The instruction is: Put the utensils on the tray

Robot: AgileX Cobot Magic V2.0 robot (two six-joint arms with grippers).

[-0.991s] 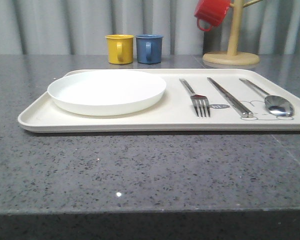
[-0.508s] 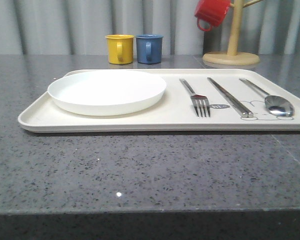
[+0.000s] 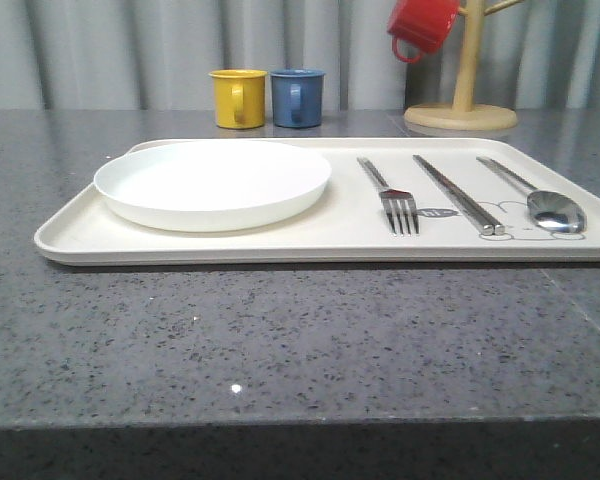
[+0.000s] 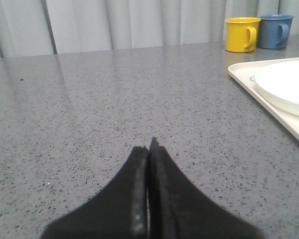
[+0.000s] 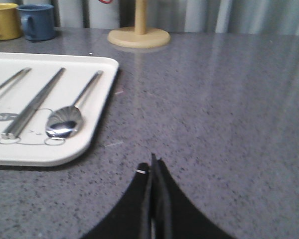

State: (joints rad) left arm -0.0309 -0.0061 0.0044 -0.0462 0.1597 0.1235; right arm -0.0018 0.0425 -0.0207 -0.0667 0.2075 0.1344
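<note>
Table (image 3: 280, 340): you see grey speckled stone across the whole lower half of the front frame.
Tray (image 3: 310, 245): your cream tray lies flat across the middle of the front frame, its right end cut by the frame edge.
Plate (image 3: 212, 183): white and round, it sits on the tray's left part.
Mug stand (image 3: 462, 112): a wooden stand at the upper right, with a red mug (image 3: 421, 26) hanging from it.
Mugs: a yellow mug (image 3: 238, 98) and a blue mug (image 3: 298, 97) stand side by side at upper centre, behind the tray.
Chopsticks (image 3: 457, 194): the pair lies on the tray between the fork and the spoon.
Fork (image 3: 390, 194): on the tray just right of the plate, tines toward you.
Spoon (image 3: 538, 197): on the tray at centre right, bowl toward you.
Left gripper (image 4: 150, 149): you see its fingers pressed together over bare table, holding nothing.
Right gripper (image 5: 153, 164): fingers pressed together, empty, over bare table beside the tray's corner.
</note>
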